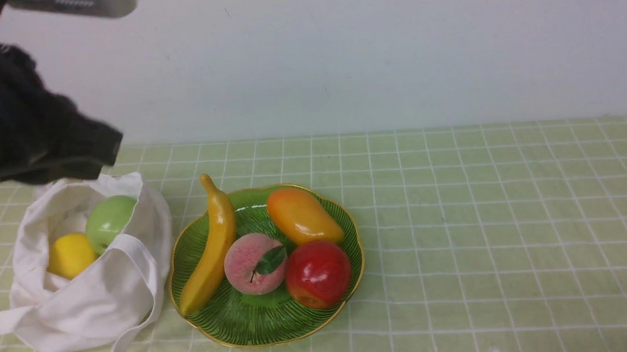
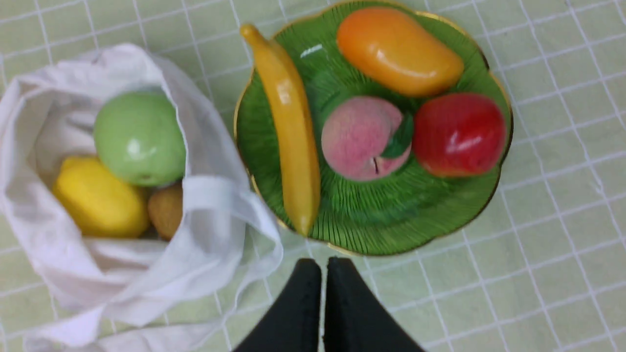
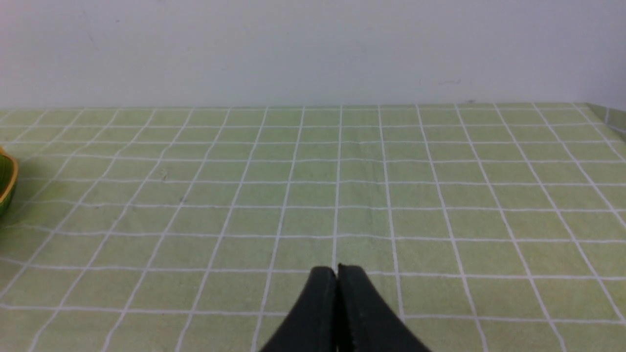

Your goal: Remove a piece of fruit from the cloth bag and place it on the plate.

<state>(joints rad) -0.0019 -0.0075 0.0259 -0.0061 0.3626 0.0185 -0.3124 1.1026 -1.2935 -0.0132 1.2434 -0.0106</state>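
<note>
The long yellow banana [image 1: 211, 246] lies on the left side of the green gold-rimmed plate [image 1: 256, 321], its stem over the far rim; it also shows in the left wrist view [image 2: 293, 132] on the plate [image 2: 381, 225]. The white cloth bag [image 1: 96, 296] sits left of the plate, open, also in the left wrist view [image 2: 215, 230]. My left gripper [image 2: 324, 264] is shut and empty, held high above the near rim of the plate and the bag's edge. My right gripper [image 3: 337, 270] is shut and empty over bare cloth, with the plate's edge [image 3: 7, 183] far off to its side.
A mango [image 1: 303, 216], a peach [image 1: 255, 263] and a red apple [image 1: 318, 273] also lie on the plate. In the bag are a green apple [image 1: 109, 222], a lemon [image 1: 69, 255] and a brown fruit [image 2: 166, 210]. A green checked cloth [image 1: 479, 216] covers the table; a wall stands behind.
</note>
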